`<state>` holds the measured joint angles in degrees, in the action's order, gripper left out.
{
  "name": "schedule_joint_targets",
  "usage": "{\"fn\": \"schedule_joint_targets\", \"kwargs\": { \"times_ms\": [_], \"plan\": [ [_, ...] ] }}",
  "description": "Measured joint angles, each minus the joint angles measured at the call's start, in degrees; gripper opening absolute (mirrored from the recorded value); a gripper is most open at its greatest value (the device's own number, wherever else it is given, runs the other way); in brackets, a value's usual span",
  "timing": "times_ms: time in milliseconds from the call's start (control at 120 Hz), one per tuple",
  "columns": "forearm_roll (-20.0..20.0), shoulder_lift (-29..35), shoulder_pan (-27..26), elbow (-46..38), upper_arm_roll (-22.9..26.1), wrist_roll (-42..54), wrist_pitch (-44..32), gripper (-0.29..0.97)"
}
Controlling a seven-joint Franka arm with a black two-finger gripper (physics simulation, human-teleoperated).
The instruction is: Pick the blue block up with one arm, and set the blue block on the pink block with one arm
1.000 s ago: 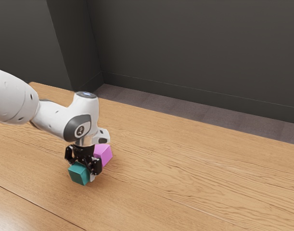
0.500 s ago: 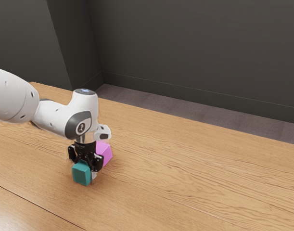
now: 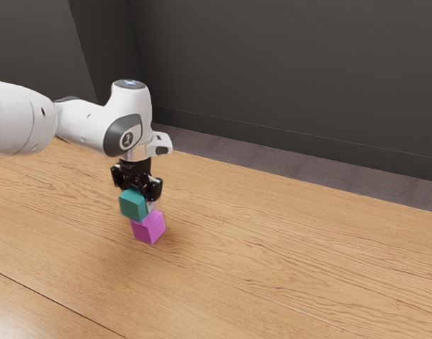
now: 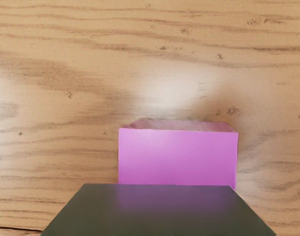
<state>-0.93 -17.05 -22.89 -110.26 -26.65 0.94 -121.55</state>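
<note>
A blue-green block [image 3: 133, 205] and a magenta-pink block [image 3: 149, 227] stand out against a table [image 3: 286, 247] of honey-brown wood, streaked with darker grain and small knots. The arm [image 3: 81, 127] is glossy white with grey joint caps, and its gripper [image 3: 136, 200] is black. The walls [image 3: 286, 63] are charcoal grey, the floor [image 3: 307, 166] a dull grey-brown.

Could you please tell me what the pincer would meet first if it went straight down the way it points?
The small teal-blue cube in the pincer would land on the pink cube directly below; the gap between them is hard to judge.
</note>
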Motion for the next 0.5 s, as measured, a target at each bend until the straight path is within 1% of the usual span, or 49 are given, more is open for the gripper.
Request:
{"fn": "schedule_joint_targets", "kwargs": {
  "times_ms": [283, 408, 500],
  "plan": [
    [0.4, -4.5, 1.2, 4.8, 0.7, 1.4, 2.2, 0.34],
    [1.0, -6.0, 1.4, 6.4, 1.9, 1.8, 2.8, 0.34],
    [1.5, -6.2, 1.4, 6.5, 2.0, 2.2, 3.1, 0.45]
  ]
}}
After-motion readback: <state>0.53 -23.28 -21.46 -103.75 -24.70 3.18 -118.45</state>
